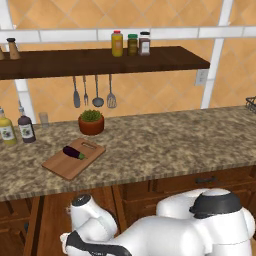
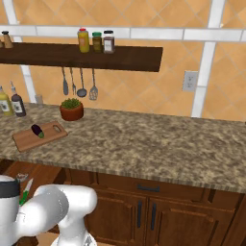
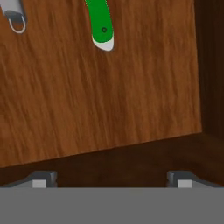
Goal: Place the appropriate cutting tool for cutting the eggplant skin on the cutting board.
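Pincer (image 3: 112, 181) spread wide over bare drawer floor (image 3: 109, 100), peeler (image 3: 14, 16) and green-handled knife (image 3: 101, 26) seen at the far edge, drawer wall (image 3: 212, 65) at the side.

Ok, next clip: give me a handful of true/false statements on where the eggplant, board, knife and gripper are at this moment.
1. The eggplant lies on the cutting board. True.
2. The cutting board sits at the right end of the counter. False: in both base views it is toward the left, near the potted plant.
3. The hand view shows the green knife handle on a wooden surface. True.
4. The gripper is shut on the green knife handle. False: its fingertips stand wide apart with nothing between them, and the handle is well beyond them.
5. A grey metal tool shows at the hand view's top left corner. True.
6. Four utensils hang above the shelf. False: they hang below it.
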Robot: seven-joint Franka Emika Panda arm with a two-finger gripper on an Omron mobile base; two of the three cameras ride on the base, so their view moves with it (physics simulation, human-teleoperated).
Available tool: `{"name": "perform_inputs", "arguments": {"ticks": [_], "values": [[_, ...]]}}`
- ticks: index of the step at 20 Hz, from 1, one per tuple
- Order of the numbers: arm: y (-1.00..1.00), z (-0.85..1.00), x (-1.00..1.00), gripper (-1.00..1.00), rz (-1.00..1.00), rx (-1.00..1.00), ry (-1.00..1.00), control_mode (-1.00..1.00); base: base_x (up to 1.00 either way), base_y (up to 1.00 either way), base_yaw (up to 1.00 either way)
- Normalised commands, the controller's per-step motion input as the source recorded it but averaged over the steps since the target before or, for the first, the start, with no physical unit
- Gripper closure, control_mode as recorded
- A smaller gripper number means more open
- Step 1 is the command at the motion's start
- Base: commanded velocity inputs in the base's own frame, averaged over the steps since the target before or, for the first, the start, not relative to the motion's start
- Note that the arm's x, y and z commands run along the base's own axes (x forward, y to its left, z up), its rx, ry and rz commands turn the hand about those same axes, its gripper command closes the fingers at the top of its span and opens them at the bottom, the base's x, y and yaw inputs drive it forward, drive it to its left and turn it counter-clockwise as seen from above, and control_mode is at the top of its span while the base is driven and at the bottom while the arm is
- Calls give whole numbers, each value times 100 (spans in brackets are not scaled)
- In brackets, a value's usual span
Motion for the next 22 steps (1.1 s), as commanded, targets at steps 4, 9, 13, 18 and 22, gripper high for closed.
{"name": "perform_inputs", "arguments": {"ticks": [4, 9, 13, 18, 22], "values": [[14, 12, 100, -100, -1, 0, -6, -100, 0, 0, 0], [58, 9, 78, -100, 0, -2, -6, -100, 0, 0, 0], [90, 0, 1, -100, 0, -7, -4, -100, 0, 0, 0], [55, 0, 49, -100, 0, -9, -14, -100, 0, 0, 0], [0, 0, 35, -100, 2, -7, -1, -100, 0, 0, 0]]}}
